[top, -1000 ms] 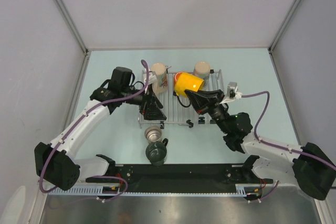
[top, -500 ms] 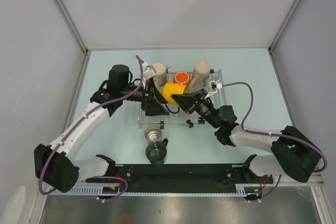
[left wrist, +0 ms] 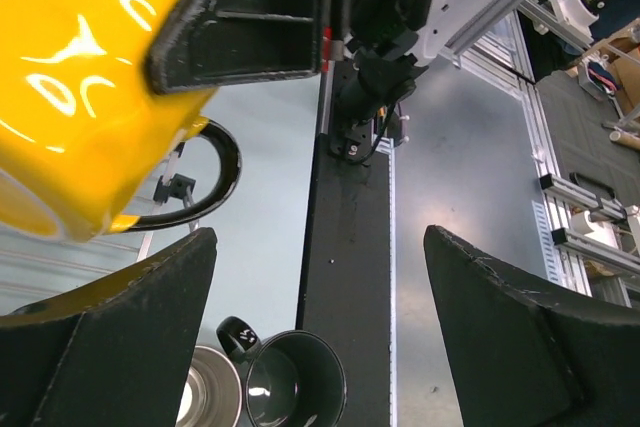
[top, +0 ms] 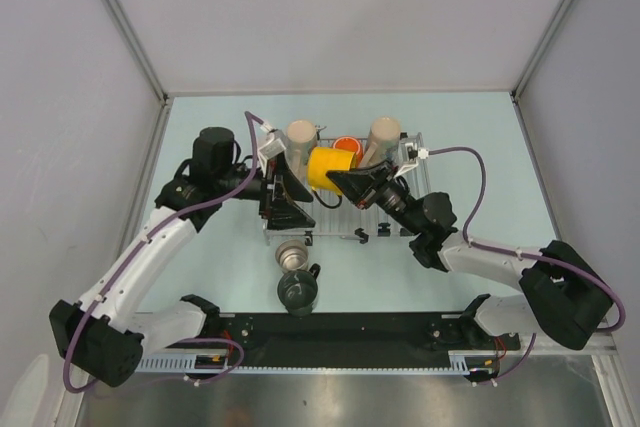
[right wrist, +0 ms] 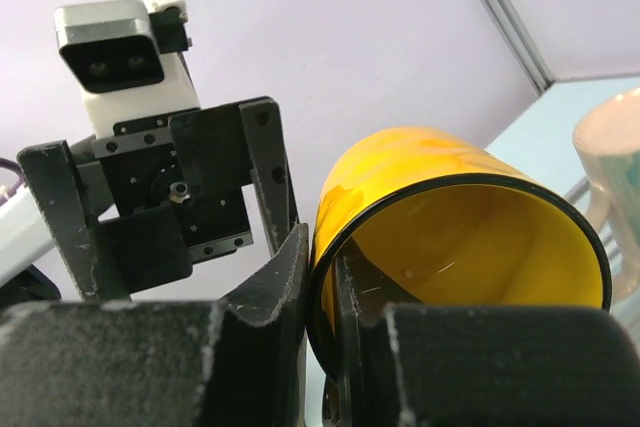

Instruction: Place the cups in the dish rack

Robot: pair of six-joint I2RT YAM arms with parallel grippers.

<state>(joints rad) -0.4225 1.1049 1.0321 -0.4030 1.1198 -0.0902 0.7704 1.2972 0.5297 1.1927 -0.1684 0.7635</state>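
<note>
The yellow cup [top: 324, 165] hangs tilted over the dish rack [top: 417, 169], and my right gripper [top: 340, 181] is shut on its rim, one finger inside and one outside [right wrist: 325, 267]. Just left of it, my left gripper [top: 290, 202] stands open with nothing between its fingers [left wrist: 318, 237]; the yellow cup [left wrist: 80, 97] is above and beside them. An orange cup [top: 346, 147] and two cream cups [top: 301, 135] [top: 384, 134] stand at the rack's far side. In front of the rack, on the table, are the steel cup [top: 292, 255] and the dark cup [top: 297, 292].
The black base rail [top: 340, 332] runs along the near edge in front of the two loose cups. Purple cables [top: 470, 155] loop off both wrists. Grey walls close in the table on three sides.
My right gripper has carried the yellow cup leftward over the rack, close to the left gripper. The left arm has risen a little.
</note>
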